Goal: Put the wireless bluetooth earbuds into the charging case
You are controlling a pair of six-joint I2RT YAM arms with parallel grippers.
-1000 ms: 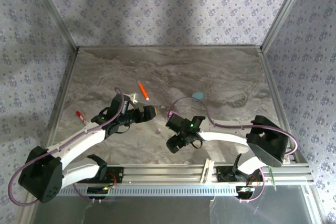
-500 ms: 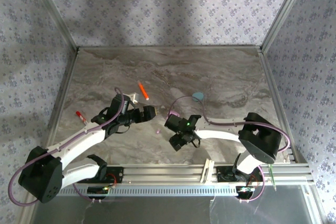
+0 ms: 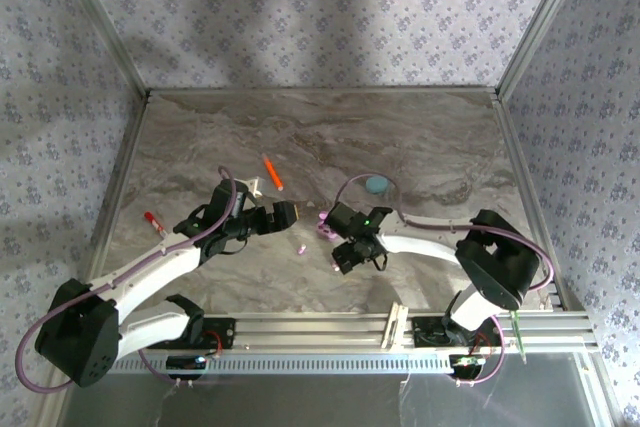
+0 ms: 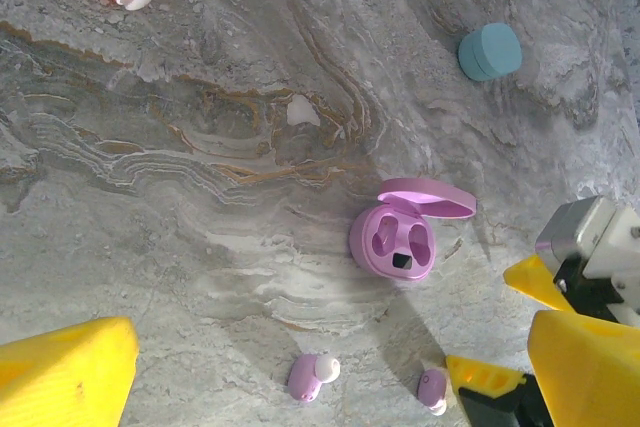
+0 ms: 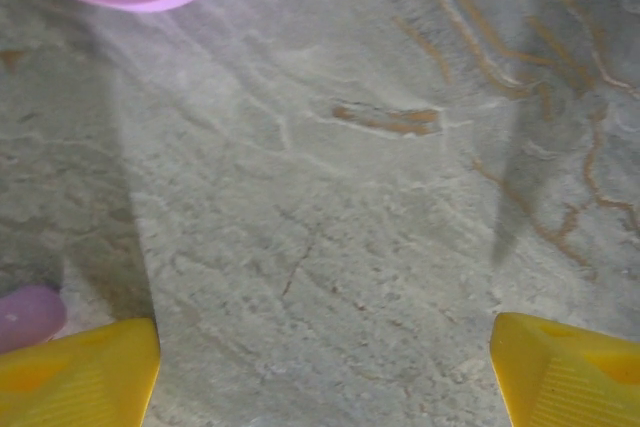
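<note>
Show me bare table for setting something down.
Bare: the far strip of table between back wall and the orange stick and cyan case; also right of that case. Crowded: the middle, around the pink case, two pink buds, left gripper and right gripper.

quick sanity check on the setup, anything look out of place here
The pink case sits open with its sockets apparently empty, and two pink earbuds lie loose just outside it. Nothing looks damaged.

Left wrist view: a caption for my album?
Open pink charging case on marble table, two pink earbuds lying loose nearby.
</note>
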